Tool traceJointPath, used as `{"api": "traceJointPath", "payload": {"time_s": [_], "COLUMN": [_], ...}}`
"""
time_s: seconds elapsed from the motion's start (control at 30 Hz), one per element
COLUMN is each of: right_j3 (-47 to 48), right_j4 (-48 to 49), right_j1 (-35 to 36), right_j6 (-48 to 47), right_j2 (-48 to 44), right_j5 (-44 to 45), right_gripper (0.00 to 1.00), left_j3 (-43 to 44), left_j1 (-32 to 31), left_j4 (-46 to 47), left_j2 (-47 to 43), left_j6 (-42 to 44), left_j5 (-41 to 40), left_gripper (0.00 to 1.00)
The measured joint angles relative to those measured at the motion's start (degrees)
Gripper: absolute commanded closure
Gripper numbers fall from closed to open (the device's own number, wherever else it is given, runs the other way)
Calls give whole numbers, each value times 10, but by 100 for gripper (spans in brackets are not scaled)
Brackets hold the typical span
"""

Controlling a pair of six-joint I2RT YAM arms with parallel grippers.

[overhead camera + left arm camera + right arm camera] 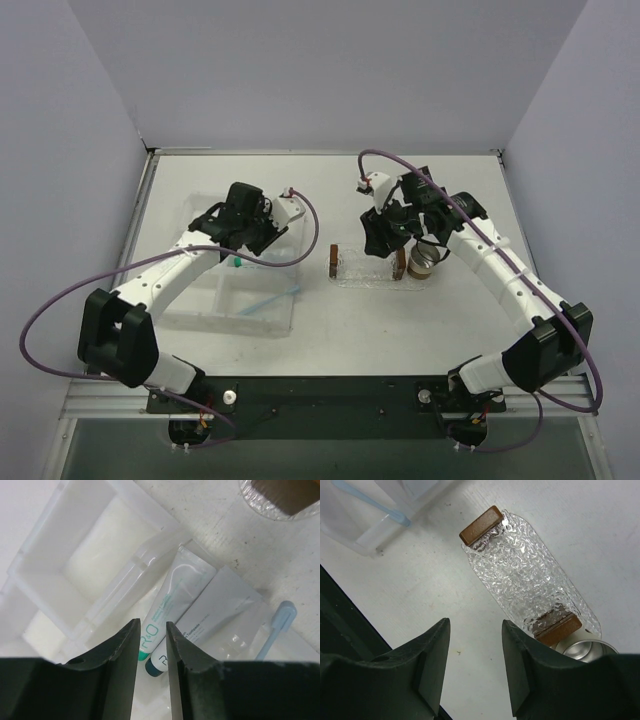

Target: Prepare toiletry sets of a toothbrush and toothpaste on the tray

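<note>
Left arm: reaches over the clear box (190,305) on the left side of the table (330,345). The left pincer (151,635) has its fingers apart by a narrow gap and is clamped on nothing. It hangs above the capped ends of the toothpaste.

Toothpaste: two tubes lie flat in the box, side by side and touching along their length. The first tube (175,595) has a teal-green cap. The second tube (220,602) has a darker cap. Both caps point toward the pincer.

Toothbrush (277,625): lies in the box just beside the second tube, on the side away from the first. Whether it shares their compartment cannot be told.

Right arm: reaches over the middle of the table. The right pincer (475,630) has its fingers partly apart, with nothing between them. It hangs above the table near the tray.

Tray (530,580): lies flat on the table, to the right of the box and apart from it, with a brown handle (481,524) at each end. A metal cup (582,650) stands just beside its right end.
</note>
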Motion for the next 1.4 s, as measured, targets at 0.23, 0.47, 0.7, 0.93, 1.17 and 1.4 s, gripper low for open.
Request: {"api": "traceJointPath", "payload": {"time_s": [0.23,0.47,0.7,0.93,1.17,1.4], "right_j3": [17,16,-11,-19,-24,-27], "right_j4": [7,16,19,20,21,23], "right_j1": [-10,-93,-133,-156,-158,-158], "right_j6": [35,65,66,66,66,68], "right_j2": [1,-1,-18,-18,-16,-15], "right_j5": [19,60,86,94,92,83], "right_gripper": [59,59,59,59,59,59], "left_j3": [0,0,0,-10,-18,-18], "left_j1": [-23,-96,-151,-162,-163,-163], "left_j4": [-3,-3,1,11,32,32], "left_j2": [-26,-3,51,84,84,84], "left_j6": [-55,-112,-160,-195,-203,-205], "left_j5": [17,-23,-117,-160,-182,-179], "left_gripper": [56,54,54,54,46,45]}}
